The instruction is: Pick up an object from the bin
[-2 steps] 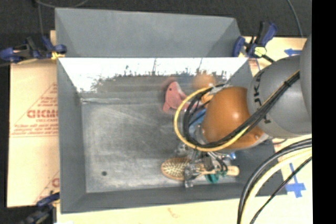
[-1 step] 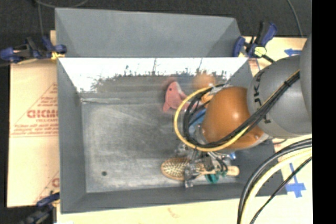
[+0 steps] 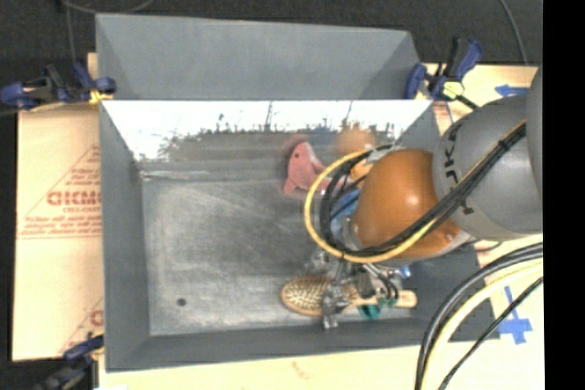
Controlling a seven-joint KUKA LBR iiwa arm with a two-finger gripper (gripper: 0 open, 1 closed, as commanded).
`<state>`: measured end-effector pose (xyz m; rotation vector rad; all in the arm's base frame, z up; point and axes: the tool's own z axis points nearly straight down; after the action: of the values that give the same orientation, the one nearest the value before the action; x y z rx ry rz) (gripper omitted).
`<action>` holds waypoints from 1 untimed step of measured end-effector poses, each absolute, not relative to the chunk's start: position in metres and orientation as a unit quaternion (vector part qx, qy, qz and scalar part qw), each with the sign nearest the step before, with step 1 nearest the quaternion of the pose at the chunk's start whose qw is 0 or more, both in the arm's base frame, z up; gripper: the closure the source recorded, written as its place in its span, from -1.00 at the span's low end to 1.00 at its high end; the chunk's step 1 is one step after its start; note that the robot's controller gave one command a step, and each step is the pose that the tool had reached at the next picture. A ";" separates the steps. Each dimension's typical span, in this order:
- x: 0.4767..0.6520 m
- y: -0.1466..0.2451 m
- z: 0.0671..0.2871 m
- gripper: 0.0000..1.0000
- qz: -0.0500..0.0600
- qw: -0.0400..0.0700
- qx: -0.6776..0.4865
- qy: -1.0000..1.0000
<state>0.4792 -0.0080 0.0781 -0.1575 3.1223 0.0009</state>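
The claw [image 3: 340, 299] sits low in the bin [image 3: 210, 242], in the lower middle of the frame, close to the front wall. It is a small cluster of metal parts, and from this angle it cannot be told whether it is apart or together.

It is right over a hairbrush [image 3: 306, 295] lying flat on the bin floor. The brush has a tan, oval, dotted head pointing toward the left, and a pale wooden handle runs out to the right under the claw. The claw meets it where head and handle join, but whether it grips the brush cannot be made out. A small teal thing [image 3: 370, 312] lies just beside the handle, on the lower side.

Above the claw is a rounded orange cover [image 3: 398, 196] on the wrist, ringed by looping black and yellow cables [image 3: 315, 201]. The thick grey arm [image 3: 498, 187] enters from the right of the frame. Dark lettering runs along it, but the cables cut across it and only a "K" reads with any certainty.

Further up, near the back wall, a pink thing [image 3: 300, 167] of soft, irregular shape lies well apart from the brush. The left half of the bin floor is bare grey metal — scuffed and darker toward the middle.
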 end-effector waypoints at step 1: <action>0.477 -0.008 0.092 1.00 0.000 0.000 -0.050 0.999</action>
<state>0.4768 -0.0085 0.0923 -0.1578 3.1371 0.0000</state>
